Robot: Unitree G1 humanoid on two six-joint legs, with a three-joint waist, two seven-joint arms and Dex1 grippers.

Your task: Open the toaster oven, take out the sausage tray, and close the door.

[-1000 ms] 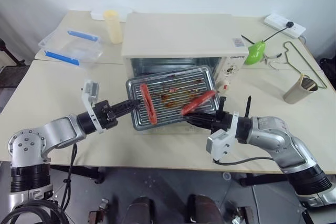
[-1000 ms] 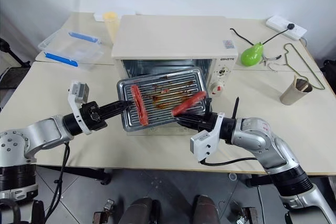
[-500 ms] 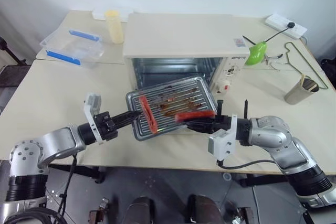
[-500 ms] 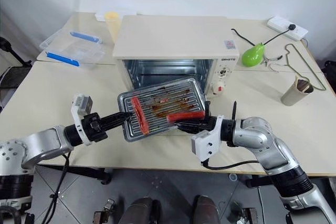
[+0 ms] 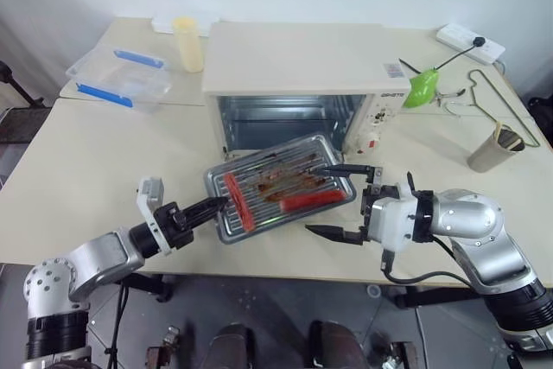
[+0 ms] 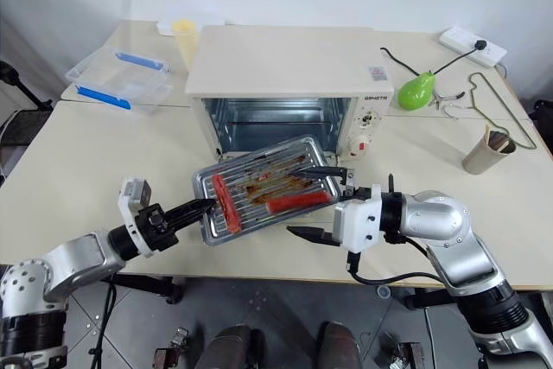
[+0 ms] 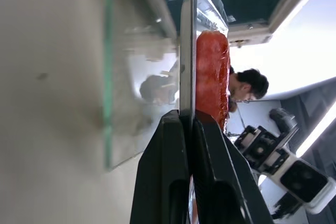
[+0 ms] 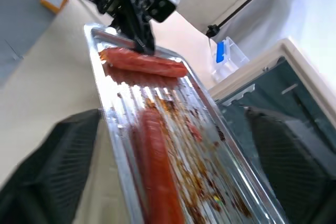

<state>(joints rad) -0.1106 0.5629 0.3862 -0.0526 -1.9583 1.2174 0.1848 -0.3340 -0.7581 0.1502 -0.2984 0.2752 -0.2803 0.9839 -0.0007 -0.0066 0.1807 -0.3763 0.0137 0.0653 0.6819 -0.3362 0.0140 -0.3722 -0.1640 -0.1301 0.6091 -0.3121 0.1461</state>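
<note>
two pincers on the job. head views: left pincer point(image 5: 214, 206) clamped shut on the left rim of the shiny ribbed metal sausage tray point(image 5: 278, 187); right pincer point(image 5: 339, 200) spread wide, fingers above and below the tray's right end, gripping nothing. tray is out of the cream-white boxy toaster oven point(image 5: 302, 84), tilted, just over the dropped clear glass door point(image 6: 259, 224). step: tray removal, near set-down. next likely needs a level put-down clear of the door, then door shut; one-sided grip could let it tip.

left wrist view: black fingers point(image 7: 167, 169) pinch the thin tray edge, a red sausage point(image 7: 212, 77) just past them.

right wrist view: tray runs between the open fingers point(image 8: 50, 163); two sausages, brown grease on ribs.
</note>
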